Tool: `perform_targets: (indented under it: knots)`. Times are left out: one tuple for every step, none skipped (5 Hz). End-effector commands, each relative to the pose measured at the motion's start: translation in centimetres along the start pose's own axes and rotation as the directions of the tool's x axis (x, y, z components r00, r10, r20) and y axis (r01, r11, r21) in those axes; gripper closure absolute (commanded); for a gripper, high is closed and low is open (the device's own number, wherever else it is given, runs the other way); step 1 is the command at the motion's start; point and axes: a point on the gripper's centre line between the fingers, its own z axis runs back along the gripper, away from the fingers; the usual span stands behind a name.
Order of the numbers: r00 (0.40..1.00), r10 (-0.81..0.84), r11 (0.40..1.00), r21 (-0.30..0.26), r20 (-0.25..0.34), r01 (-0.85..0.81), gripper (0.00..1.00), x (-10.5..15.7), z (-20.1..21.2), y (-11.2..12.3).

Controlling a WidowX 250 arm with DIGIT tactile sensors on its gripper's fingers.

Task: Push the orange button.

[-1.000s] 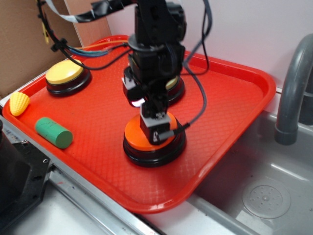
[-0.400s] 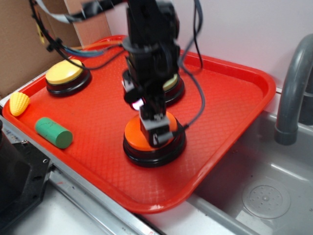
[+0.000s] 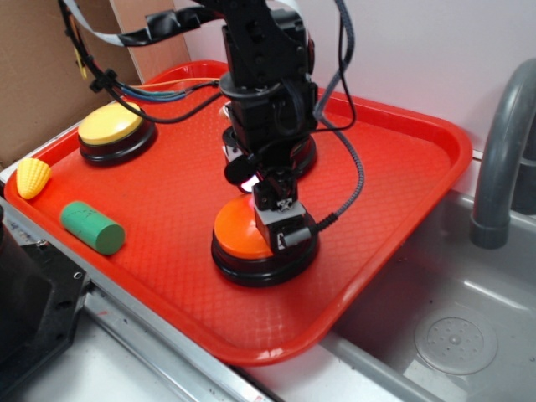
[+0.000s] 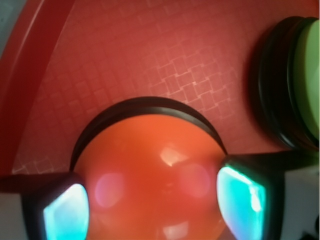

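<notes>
The orange button (image 3: 237, 231), a glossy dome on a black ring, sits near the front middle of the red tray (image 3: 402, 167). My gripper (image 3: 285, 226) points down onto the right part of its cap and appears to touch it. In the wrist view the orange button (image 4: 150, 165) fills the lower middle. My gripper (image 4: 152, 206) is open, one fingertip (image 4: 65, 212) at each side of the dome and nothing held between them.
A yellow button (image 3: 110, 124) stands at the tray's back left. A pale green button (image 4: 306, 80) sits behind the arm. A green cylinder (image 3: 92, 226) and a toy corn (image 3: 32, 177) lie at the left. A sink (image 3: 452, 327) and faucet (image 3: 502, 151) are on the right.
The arm has shifted a little to the right, and the fingertips have slid from the dome's middle toward its right side. The button and the other objects have stayed put.
</notes>
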Motion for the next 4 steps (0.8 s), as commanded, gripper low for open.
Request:
perform_targets:
  knots:
    - [1.000, -0.020, 0.997, 0.080, -0.004, 0.020, 0.00, -0.4, 7.0, 0.1]
    - [1.000, -0.013, 0.998, 0.062, -0.006, 0.013, 0.00, -0.5, 7.4, 0.4]
    - [1.000, -0.003, 0.997, 0.077, 0.004, 0.003, 0.00, -0.6, 7.4, 0.5]
    - [1.000, -0.003, 0.999, 0.039, 0.021, 0.002, 0.00, -0.7, 8.2, 0.5]
